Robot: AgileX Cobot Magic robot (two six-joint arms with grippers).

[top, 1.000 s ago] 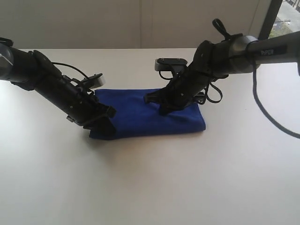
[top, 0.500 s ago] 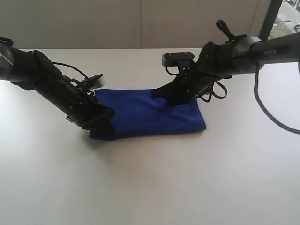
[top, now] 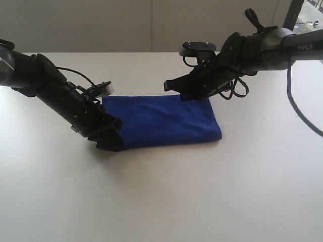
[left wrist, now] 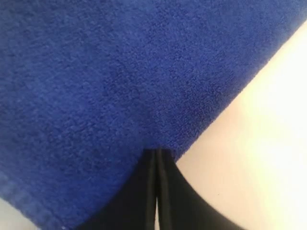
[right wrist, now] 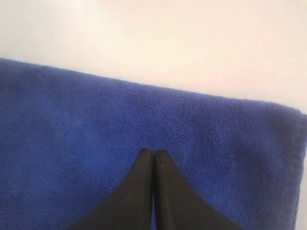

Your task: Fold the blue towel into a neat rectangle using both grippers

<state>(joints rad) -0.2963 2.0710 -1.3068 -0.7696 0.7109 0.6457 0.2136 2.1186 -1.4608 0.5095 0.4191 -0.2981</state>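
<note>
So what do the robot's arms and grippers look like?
The left arm and right arm are thick matte-black tubes; the right bears white lettering. Thin black cables loop by the wrists. The left gripper and right gripper have narrow, tapering black fingers.

Bright daylight from the window (top: 307, 17) far right washes the table (top: 161, 201) pale, shadows faint; both close-up views look soft, slightly blurred.
</note>
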